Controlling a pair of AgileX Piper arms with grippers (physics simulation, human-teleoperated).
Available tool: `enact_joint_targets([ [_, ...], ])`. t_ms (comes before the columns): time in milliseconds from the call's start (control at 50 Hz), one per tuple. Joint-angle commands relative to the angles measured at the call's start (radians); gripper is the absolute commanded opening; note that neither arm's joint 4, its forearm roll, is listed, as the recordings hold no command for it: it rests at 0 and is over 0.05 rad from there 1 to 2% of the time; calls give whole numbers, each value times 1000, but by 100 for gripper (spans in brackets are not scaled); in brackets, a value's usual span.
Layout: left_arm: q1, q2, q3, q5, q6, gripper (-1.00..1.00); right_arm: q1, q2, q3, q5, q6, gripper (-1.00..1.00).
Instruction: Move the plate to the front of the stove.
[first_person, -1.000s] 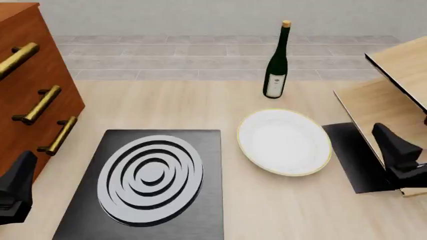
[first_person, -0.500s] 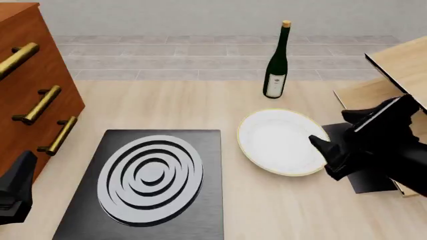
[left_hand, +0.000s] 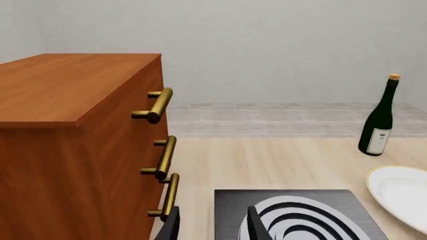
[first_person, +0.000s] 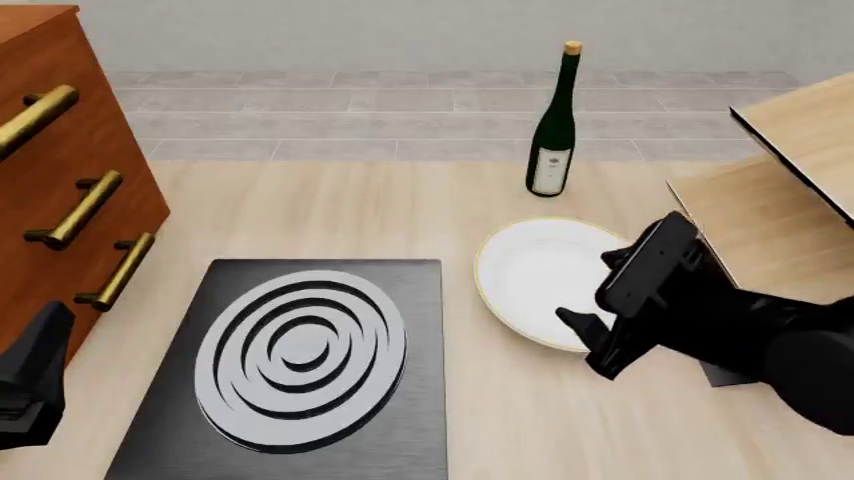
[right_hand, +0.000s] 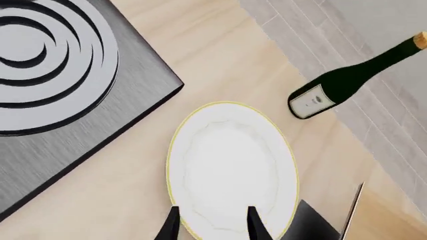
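Note:
The white gold-rimmed plate (first_person: 534, 275) lies flat on the table to the right of the stove (first_person: 300, 360), a black slab with silver rings. My right gripper (first_person: 591, 300) hovers over the plate's near right edge and hides that part of it. In the right wrist view the plate (right_hand: 230, 162) fills the middle. The right gripper (right_hand: 212, 227) is open there, its two fingertips standing apart over the plate's rim. My left gripper (first_person: 27, 385) rests at the stove's left side, far from the plate. In the left wrist view it (left_hand: 213, 229) is open and holds nothing.
A dark wine bottle (first_person: 551, 130) stands behind the plate. A wooden drawer cabinet (first_person: 67, 170) with brass handles rises at the left. A wooden shelf unit (first_person: 787, 170) stands at the right, with a plain black slab (right_hand: 313, 220) at its foot.
My right arm has swung in from the right edge, leftward over the plain slab, until the gripper is above the plate's near right rim. The plate and left arm have not moved.

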Motion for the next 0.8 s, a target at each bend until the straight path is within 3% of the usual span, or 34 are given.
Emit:
enact_joint_targets([
  [20,0,0,0,0,0,100,41,120,-16,-40,-8,100],
  [180,0,0,0,0,0,100,61,141,-32,-27,-4,100],
  [260,0,0,0,0,0,100,62,198,-27,-73,-2,100],
  [540,0,0,0,0,0,100,84,274,-46,-100,24,100],
  [800,0,0,0,0,0,100,60,303,-47,-118,8,100],
])
